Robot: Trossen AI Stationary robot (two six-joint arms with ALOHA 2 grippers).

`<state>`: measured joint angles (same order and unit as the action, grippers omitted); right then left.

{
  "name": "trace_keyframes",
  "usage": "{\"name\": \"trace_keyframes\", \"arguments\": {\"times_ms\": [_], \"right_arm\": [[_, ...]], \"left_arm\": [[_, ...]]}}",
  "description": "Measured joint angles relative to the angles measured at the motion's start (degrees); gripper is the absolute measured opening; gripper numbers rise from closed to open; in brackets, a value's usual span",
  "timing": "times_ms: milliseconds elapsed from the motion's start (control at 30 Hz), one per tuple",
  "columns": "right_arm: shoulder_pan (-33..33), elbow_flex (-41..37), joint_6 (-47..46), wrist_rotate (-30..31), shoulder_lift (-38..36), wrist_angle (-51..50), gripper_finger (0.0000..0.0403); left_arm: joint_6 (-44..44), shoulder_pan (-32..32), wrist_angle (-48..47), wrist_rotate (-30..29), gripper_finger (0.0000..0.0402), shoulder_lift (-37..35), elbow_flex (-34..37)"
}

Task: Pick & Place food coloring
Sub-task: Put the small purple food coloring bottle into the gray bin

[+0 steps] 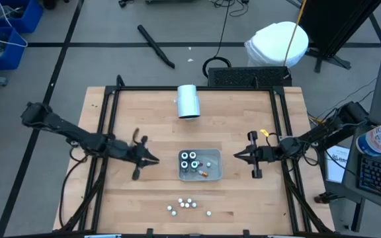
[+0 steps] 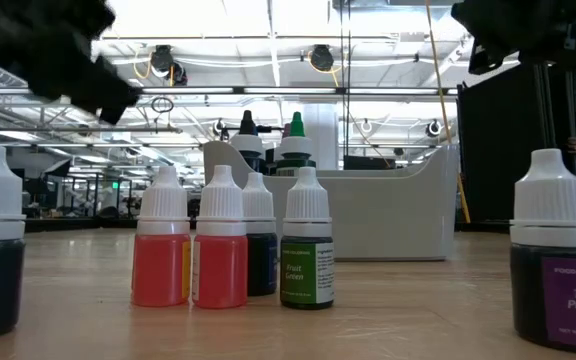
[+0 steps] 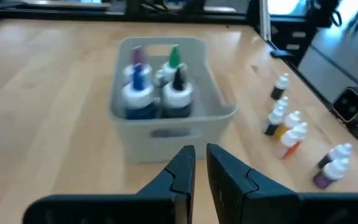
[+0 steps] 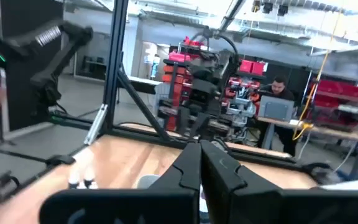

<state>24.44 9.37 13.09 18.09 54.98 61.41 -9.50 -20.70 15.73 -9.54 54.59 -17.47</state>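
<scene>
A: How do the arms sit over the wooden table (image 1: 243, 119)?
B: Both reach inward, held well above the table. The left gripper (image 1: 152, 160) hangs just left of the grey tray (image 1: 215, 173), fingers a narrow slit apart, holding nothing. The right gripper (image 1: 238, 156) points at the tray's right side, jaws pressed shut, empty.
A: And the food coloring (image 1: 186, 205)?
B: Several bottles stand inside the tray; a loose cluster stands on the table nearer the front edge.

"Fruit Green" on the green bottle (image 2: 307, 262); "Food Color… Taro Purple" on the purple bottle (image 2: 560, 270).
</scene>
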Motion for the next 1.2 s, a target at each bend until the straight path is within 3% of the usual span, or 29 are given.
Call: {"name": "trace_keyframes", "arguments": {"times_ms": [200,367,600,867,967,1200], "right_arm": [[-0.02,0.0,4.56,0.02,0.0,-1.16,0.0],[-0.02,0.0,6.65,-0.08,-0.02,-3.43,0.0],[0.05,0.0,4.06,-0.26,0.0,-5.23,0.0],[0.07,0.0,-5.04,-0.22,0.0,-5.21,0.0],[0.07,0.0,-6.76,-0.22,0.0,-5.63,0.0],[0.07,0.0,-7.56,-0.22,0.0,-6.66,0.0]], "left_arm": [[3.79,-9.24,-11.66,-2.71,0.0046,12.27,-16.21],[-5.35,-13.01,-18.57,-9.85,0.0047,18.46,-25.99],[-11.93,-16.06,-18.88,-12.97,0.0047,26.3,-30.58],[-12.37,-21.29,-15.59,-10.97,0.0053,35.18,-32.35],[-10.4,-23.43,-12.08,-9.94,0.0083,38.95,-32.33],[-10.13,-24.52,-10.19,-9.43,0.02,42.34,-32.33]]}}
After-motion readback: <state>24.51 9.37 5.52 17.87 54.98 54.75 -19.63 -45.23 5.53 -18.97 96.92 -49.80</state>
